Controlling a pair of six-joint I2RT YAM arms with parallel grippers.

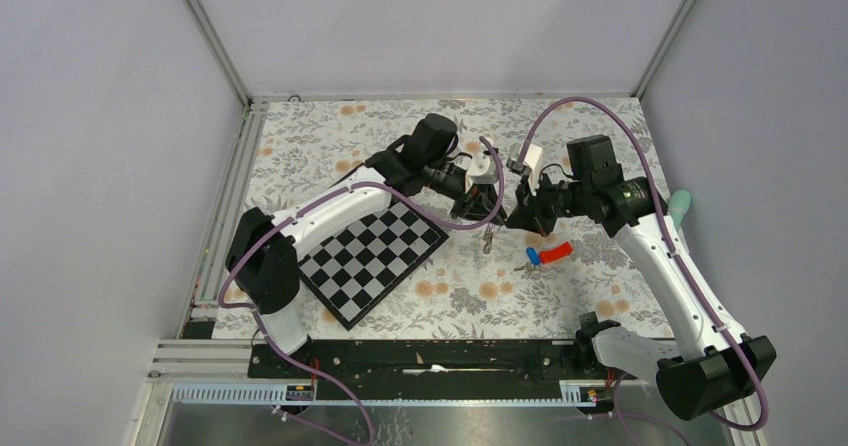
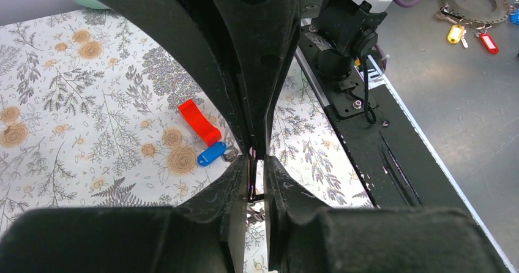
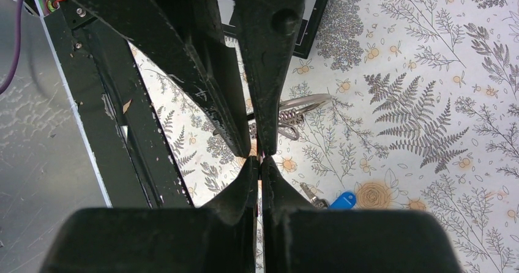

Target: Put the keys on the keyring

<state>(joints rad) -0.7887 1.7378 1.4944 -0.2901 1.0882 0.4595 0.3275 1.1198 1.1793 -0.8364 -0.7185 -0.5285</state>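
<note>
Keyring [image 2: 251,181] is edge-on above the cloth [image 1: 330,136] and should be being held rigid while the left gripper, slightly open around it, is being closed; what the shut right gripper is pinching, if anything, cannot be told, the blue-capped key [image 1: 533,257] being left lying on the cloth.

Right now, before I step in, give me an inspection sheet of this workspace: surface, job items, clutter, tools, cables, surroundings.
Surface: floral cloth covers the table.
Job's things: keyring edge-on at the tools; blue key lies on the cloth, apart from the ring.
Clutter: red tag beside the blue key; chessboard on the left; mint object at the right edge.
Tools: left tool closing on the keyring; right tool shut, and what it pinches, if anything, cannot be told.
Cables: purple cables run along both arms, one arching over the right arm.
Surroundings: grey walls; tagged keys lie outside the table.
</note>
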